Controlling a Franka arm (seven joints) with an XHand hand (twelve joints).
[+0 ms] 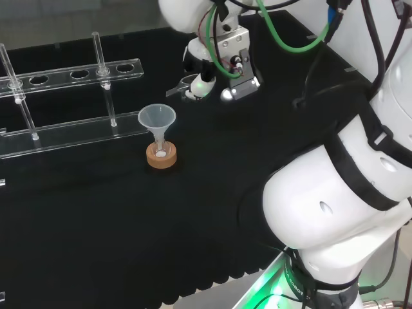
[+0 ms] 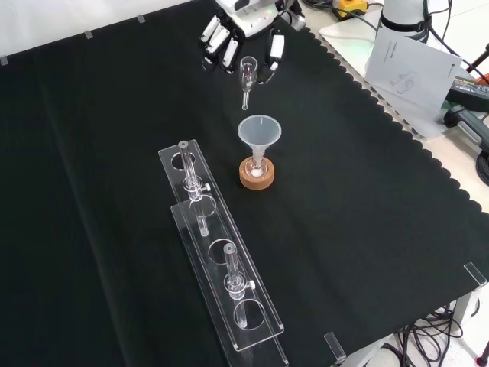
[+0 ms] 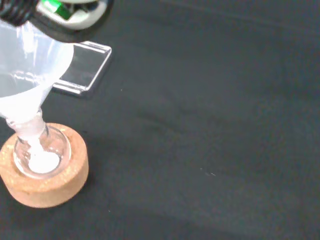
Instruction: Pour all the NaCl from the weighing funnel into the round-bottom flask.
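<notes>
The weighing funnel is pinched, stem down, in the curled fingers of the robot hand; the round-bottom flask, salted, is seen nearer the front camera.

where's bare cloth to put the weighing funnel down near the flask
Bare cloth lies right of the cork ring in the front view, out to the scalloped edge. Crowded on its left: the clear rack. The hand holds the weighing funnel above.
</notes>
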